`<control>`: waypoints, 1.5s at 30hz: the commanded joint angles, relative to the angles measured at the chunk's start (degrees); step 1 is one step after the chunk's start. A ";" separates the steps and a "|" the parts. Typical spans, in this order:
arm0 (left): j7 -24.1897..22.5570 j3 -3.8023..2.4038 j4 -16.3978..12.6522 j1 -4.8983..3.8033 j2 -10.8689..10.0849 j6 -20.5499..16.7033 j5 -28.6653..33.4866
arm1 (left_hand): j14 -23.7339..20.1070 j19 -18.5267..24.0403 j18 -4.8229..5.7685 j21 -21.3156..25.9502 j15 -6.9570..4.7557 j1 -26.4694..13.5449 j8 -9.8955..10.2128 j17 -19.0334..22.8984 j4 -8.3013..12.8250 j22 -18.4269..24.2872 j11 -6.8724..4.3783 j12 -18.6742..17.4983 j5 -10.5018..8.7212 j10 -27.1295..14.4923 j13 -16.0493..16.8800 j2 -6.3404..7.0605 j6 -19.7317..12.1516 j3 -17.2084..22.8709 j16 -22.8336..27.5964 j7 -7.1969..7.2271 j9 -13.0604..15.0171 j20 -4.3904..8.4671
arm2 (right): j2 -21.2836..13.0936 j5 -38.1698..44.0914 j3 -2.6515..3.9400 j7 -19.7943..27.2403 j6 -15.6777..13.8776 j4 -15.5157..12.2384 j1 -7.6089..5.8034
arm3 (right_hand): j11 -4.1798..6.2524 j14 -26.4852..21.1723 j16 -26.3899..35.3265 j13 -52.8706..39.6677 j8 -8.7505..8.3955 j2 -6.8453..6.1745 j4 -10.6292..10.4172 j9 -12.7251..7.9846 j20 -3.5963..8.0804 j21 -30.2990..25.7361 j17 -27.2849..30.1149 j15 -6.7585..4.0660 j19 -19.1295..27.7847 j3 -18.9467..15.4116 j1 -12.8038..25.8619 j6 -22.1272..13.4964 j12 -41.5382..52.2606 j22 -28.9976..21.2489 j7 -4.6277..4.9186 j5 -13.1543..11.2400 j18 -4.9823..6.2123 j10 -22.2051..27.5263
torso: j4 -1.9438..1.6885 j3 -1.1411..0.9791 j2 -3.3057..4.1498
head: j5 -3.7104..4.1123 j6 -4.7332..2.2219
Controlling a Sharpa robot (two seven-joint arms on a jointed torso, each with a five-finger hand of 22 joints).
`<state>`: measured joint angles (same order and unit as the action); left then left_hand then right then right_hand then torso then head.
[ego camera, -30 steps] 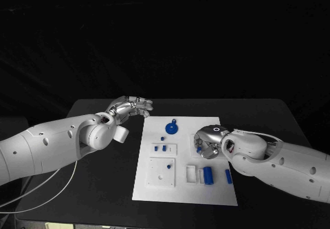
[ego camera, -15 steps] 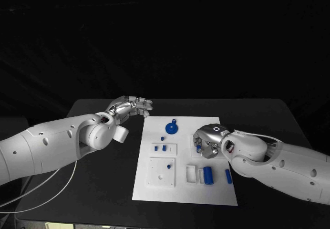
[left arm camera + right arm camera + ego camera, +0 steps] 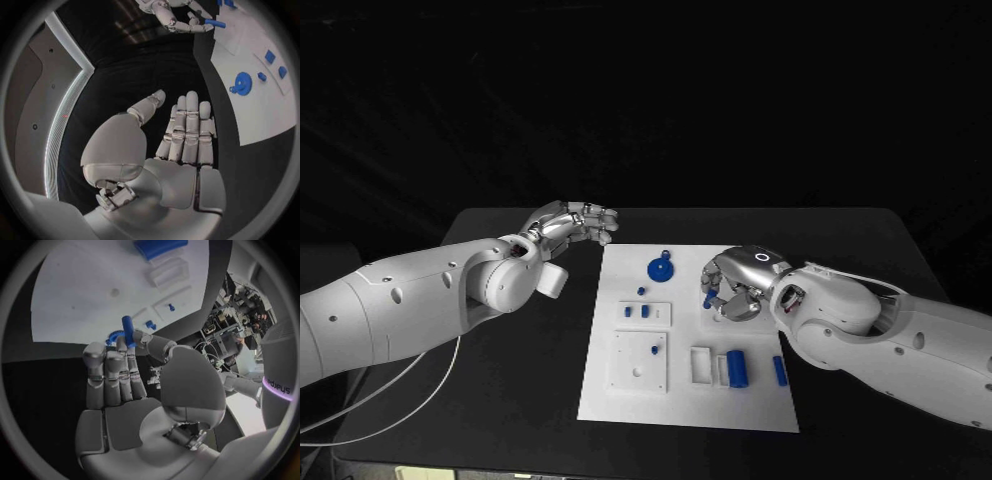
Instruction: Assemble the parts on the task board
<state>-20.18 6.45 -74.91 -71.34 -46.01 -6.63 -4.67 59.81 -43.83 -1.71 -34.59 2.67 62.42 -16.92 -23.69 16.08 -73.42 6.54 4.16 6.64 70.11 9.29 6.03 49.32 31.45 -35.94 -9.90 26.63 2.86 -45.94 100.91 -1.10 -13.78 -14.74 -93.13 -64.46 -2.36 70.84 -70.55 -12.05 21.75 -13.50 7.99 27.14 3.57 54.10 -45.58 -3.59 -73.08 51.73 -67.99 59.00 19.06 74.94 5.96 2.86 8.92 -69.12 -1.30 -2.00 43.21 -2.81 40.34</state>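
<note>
One blue peg point(image 3: 128, 330) sits pinched upright in your right hand point(image 3: 736, 287), thumb and finger closed on it, raised over the task board point(image 3: 689, 400) just beside the blue gear point(image 3: 659, 266). Your left hand point(image 3: 571, 225) rests off the task board's far left corner, holding nothing, fingers side by side and nearly straight.

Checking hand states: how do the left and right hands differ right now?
The silver right hand pinches a small blue peg over the white task board; the silver left hand holds nothing, fingers side by side and extended. Right hangs above the board; left sits off its far left corner. Both are clear of the board.
</note>
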 commanded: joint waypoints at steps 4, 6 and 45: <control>-0.40 -0.05 -0.02 -0.07 0.37 0.81 0.31 | 0.33 -0.25 -0.79 0.19 0.14 -0.12 -0.14 -0.13 -0.16 -0.06 0.06 -0.04 0.14 -0.33 -0.09 0.16 -0.44 -0.22 0.31 0.02 -0.06 0.00 | 3.13 -3.32 -0.10 2.41 -2.47 -0.99 0.18 | 0.12 0.10 -0.09 0.01 0.27 -0.20 0.00 0.25 0.42 0.19 0.08 -0.53 -0.03 0.38 -0.43 0.51 0.24 0.83 -0.02 -0.06 6.08 -1.65 | -0.03 -0.02 0.02 | -1.02 0.37; -0.40 -0.05 -0.02 -0.07 0.38 0.74 0.31 | 0.34 -0.25 -0.79 0.20 0.14 -0.12 -0.14 -0.14 -0.16 -0.07 0.06 -0.04 0.14 -0.32 -0.09 0.15 -0.44 -0.21 0.32 0.02 -0.06 0.00 | 4.45 -2.83 -0.30 2.73 -2.43 -0.69 0.37 | 0.12 0.11 -0.09 0.01 0.27 -0.17 0.00 0.26 0.43 0.19 0.08 -0.54 -0.04 0.39 -0.43 0.51 0.24 0.83 -0.02 -0.06 6.08 -1.65 | -0.03 0.01 -0.01 | -1.23 0.45; -0.29 -0.05 0.61 -0.07 1.47 0.88 0.46 | 0.34 -0.27 -0.78 0.28 0.16 -0.05 -0.19 -0.33 -0.16 -0.11 0.04 -0.01 0.13 -0.28 -0.09 0.18 -0.43 -0.19 0.51 0.03 -0.05 -0.01 | 14.62 4.46 -7.16 3.80 -0.11 4.03 4.03 | 0.12 0.22 0.10 -0.14 0.17 0.34 0.96 0.34 0.65 0.14 0.18 -0.55 -0.12 0.34 -0.41 0.39 0.10 0.76 0.00 -0.06 6.08 -1.54 | 0.02 -0.01 0.00 | -4.23 1.78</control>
<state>-20.13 6.45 -74.26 -71.34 -44.67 -6.61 -4.56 59.80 -43.83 -1.71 -34.59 2.67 62.42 -16.92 -23.96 16.08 -73.45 6.54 4.16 6.64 70.11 9.24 6.03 49.32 31.45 -35.72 -9.90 26.64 2.86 -31.32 104.37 -8.23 -10.49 -15.82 -89.05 -60.49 -2.25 71.04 -70.54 -12.12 21.76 -13.52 8.63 27.39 3.89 54.10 -45.47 -3.79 -73.16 52.03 -67.97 58.95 18.77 74.91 5.97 2.65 8.87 -69.24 -1.31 -2.02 43.23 -6.95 42.02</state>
